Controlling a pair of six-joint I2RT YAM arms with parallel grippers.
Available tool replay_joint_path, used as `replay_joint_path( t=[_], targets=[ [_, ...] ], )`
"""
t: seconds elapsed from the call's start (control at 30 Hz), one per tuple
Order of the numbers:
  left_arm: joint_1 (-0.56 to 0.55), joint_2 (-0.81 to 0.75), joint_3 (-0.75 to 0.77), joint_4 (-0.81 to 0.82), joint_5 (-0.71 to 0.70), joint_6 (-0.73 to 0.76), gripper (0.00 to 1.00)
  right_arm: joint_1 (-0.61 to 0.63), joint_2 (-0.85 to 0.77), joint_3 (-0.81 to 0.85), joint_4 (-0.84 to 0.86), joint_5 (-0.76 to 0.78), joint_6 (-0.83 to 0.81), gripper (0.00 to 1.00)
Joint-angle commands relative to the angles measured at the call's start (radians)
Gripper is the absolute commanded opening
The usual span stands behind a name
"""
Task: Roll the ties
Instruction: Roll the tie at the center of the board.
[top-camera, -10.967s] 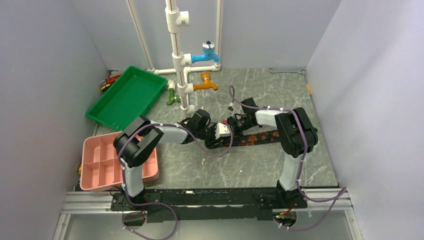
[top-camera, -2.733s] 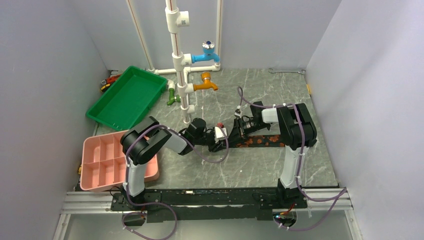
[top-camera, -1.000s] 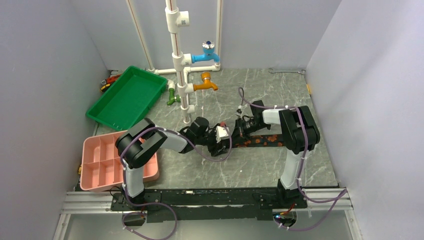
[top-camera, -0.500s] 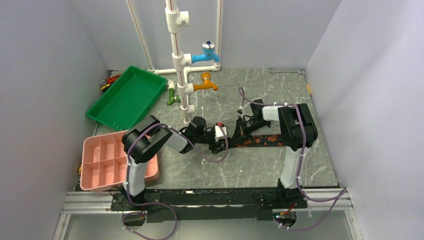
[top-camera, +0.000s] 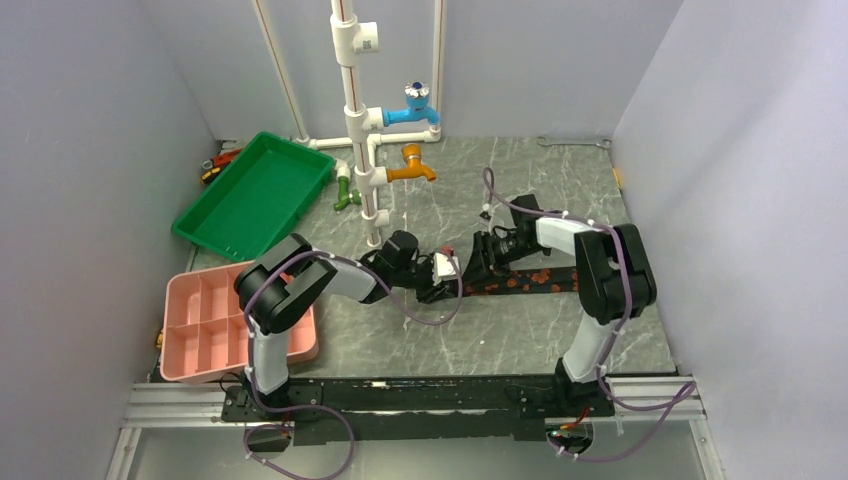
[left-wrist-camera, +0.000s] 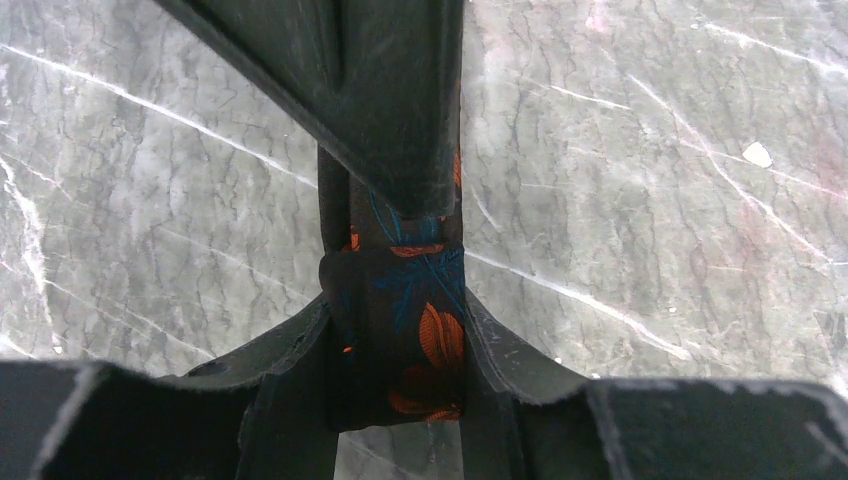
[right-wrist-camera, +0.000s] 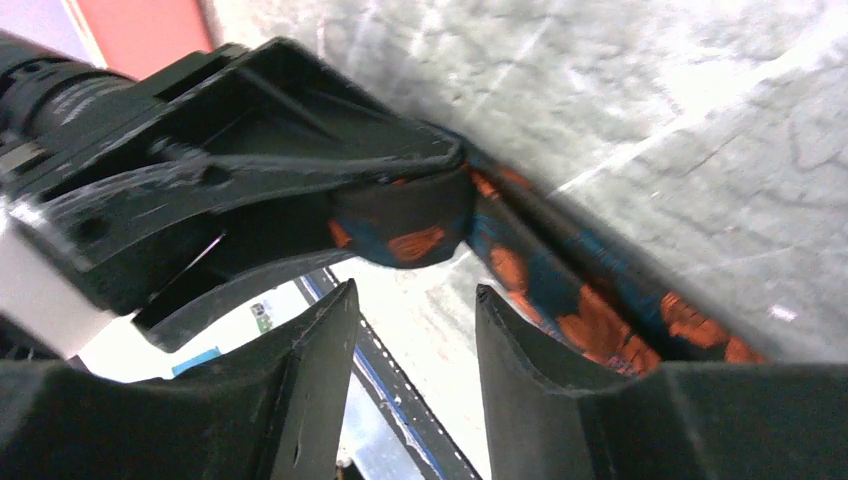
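No legible txt, nos., brand marks or signs in any view. White plate on the housing behind the left gripper (left-wrist-camera: 397, 345) shows in the top view, but no print can be made out on it. Right wrist view: small green/blue stickers (right-wrist-camera: 262, 312) seen past the fingers, too blurred to read.

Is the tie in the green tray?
No, the tie lies on the gray table, well away from the tray.
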Motion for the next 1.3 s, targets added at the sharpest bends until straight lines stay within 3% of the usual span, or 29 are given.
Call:
replay_joint_path(
  t=[0.0, 0.17, 0.33, 0.4, 0.5, 0.67, 0.77, 1.03, 1.27],
  targets=[
    [-0.04, 0.011, -0.004, -0.276, -0.092, 0.001, 0.31, 0.01, -0.115, -0.047, 0.07, -0.045, 0.022, 0.5],
    [-0.056, 0.03, 0.033, -0.31, -0.1, -0.016, 0.33, 0.033, -0.062, -0.051, 0.134, -0.038, 0.083, 0.5],
    [-0.058, 0.039, 0.059, -0.347, -0.102, -0.001, 0.36, 0.034, 0.019, -0.009, 0.163, 0.0, 0.09, 0.44],
    [-0.057, 0.039, 0.068, -0.36, -0.102, 0.005, 0.36, 0.034, 0.036, -0.004, 0.16, 0.01, 0.087, 0.31],
    [-0.057, 0.036, 0.072, -0.369, -0.11, -0.002, 0.39, 0.028, 0.04, -0.01, 0.136, 0.055, 0.057, 0.0],
    [-0.033, 0.007, 0.038, -0.261, -0.07, -0.053, 0.67, 0.002, 0.088, 0.002, 0.028, 0.156, -0.027, 0.0],
    [-0.018, 0.003, 0.019, -0.156, -0.041, -0.069, 0.76, -0.028, 0.119, 0.018, -0.015, 0.21, -0.06, 0.0],
    [-0.034, 0.077, 0.079, -0.021, 0.014, -0.001, 0.78, -0.055, 0.156, 0.049, -0.047, 0.323, -0.055, 0.0],
    [-0.037, 0.17, 0.173, 0.025, 0.034, -0.092, 0.71, -0.053, 0.176, 0.06, -0.051, 0.332, -0.07, 0.0]
  ],
)
